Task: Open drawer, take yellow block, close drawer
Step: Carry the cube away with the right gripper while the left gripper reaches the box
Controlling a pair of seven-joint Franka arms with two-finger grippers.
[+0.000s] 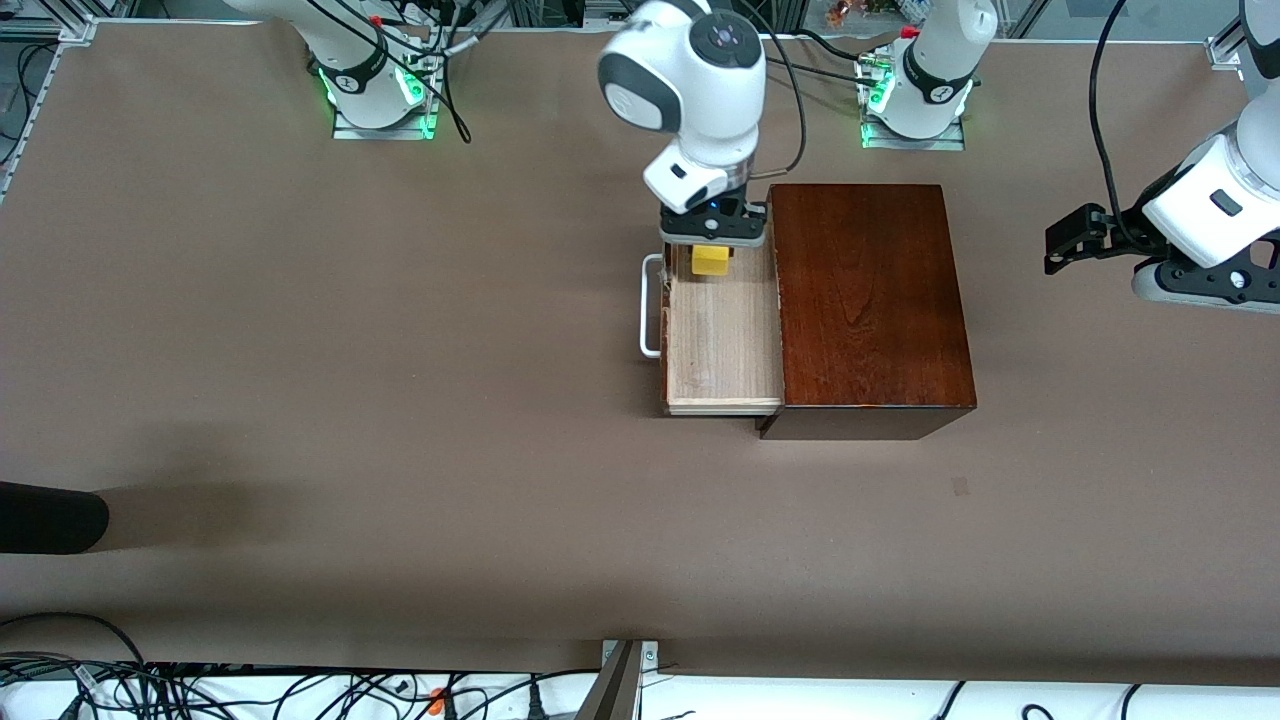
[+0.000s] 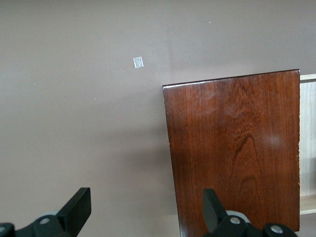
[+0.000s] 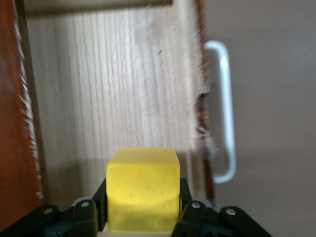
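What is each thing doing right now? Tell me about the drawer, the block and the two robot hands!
drawer: pulled open from the dark wooden box.
yellow block: gripped, over the open drawer.
right gripper: shut on the yellow block.
left gripper: open, holding nothing, waiting over the left arm's end of the table.

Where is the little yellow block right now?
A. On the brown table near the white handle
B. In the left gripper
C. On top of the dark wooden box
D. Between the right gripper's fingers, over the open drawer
D: the yellow block sits clamped in the right gripper over the pulled-out drawer; the left gripper is open with nothing in it.
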